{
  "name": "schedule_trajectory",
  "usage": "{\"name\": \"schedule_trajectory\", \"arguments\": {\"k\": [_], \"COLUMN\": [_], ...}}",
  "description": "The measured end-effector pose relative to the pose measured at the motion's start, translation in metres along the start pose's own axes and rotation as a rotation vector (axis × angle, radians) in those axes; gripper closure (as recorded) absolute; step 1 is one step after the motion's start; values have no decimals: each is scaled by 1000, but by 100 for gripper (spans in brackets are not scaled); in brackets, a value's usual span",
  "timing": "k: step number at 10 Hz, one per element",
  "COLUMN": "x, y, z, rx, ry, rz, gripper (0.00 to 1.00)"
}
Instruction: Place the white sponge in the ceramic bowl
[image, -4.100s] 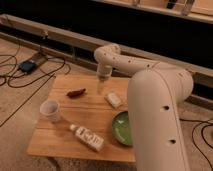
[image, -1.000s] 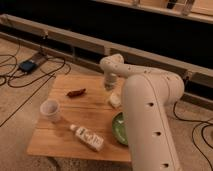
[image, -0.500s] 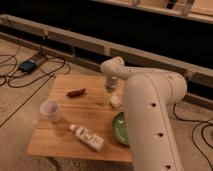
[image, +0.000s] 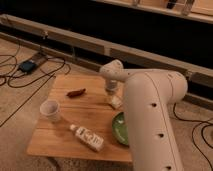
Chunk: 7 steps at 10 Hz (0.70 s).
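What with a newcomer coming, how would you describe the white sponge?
On the wooden table, look right, just beyond the green ceramic bowl. The white sponge sits there right by the gripper: a small off-white block, shorter than the labelled bottle, not round like the white cup.

the gripper (image: 111, 93) is at the white sponge (image: 115, 102), just behind the ceramic bowl (image: 119, 129).

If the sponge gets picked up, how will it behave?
The sponge looks small and blocky, so it is probably light and unlikely to roll. It seems soft, so it may squash when squeezed. The gripper hangs close over it.
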Motion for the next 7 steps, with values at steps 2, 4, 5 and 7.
{"name": "schedule_trajectory", "arguments": {"k": [2, 4, 5, 7], "x": [0, 2, 4, 8], "y": [2, 4, 4, 2], "z": [-4, -12, -16, -30], "rx": [-6, -32, -46, -87], "ry": [-7, -33, -46, -95], "rz": [4, 12, 17, 20], "gripper": [87, 100, 100, 100]}}
